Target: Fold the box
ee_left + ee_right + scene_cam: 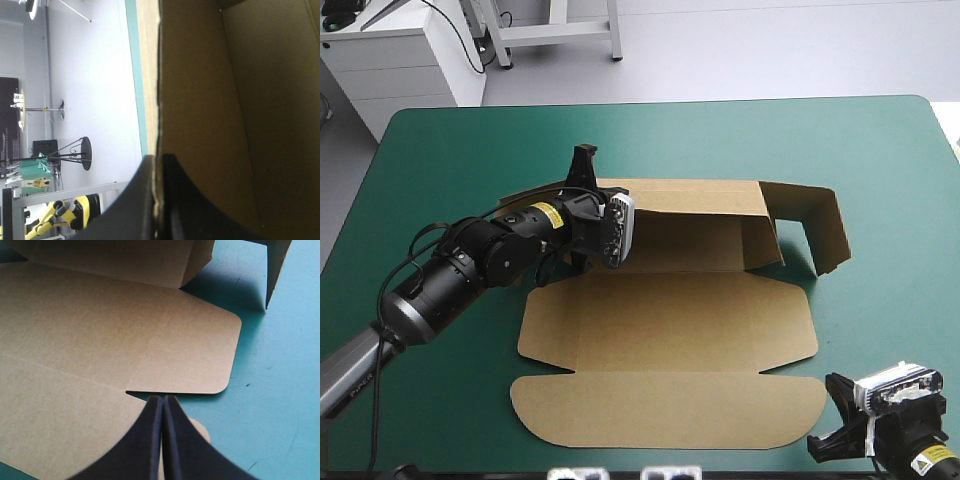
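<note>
Upper centre of the high view: L arm lies diagonal from lower left to mid-frame, wrist rolled so the left gripper (584, 158) points toward the top edge. We see its black fingers (145, 200) clamped on the box (670, 330), w/ the board edge pinched between them at the left end of the raised far wall (690, 215). Rest of the sheet lies flat, centre to lower centre, on the teal-green cover (440, 150). An end flap (825, 215) stands at upper right. Lower-right corner: right gripper (163, 398) sits low over the cover, fingers pressed together in one arch, holding nothing, tips at the sheet's near-right notch.
</note>
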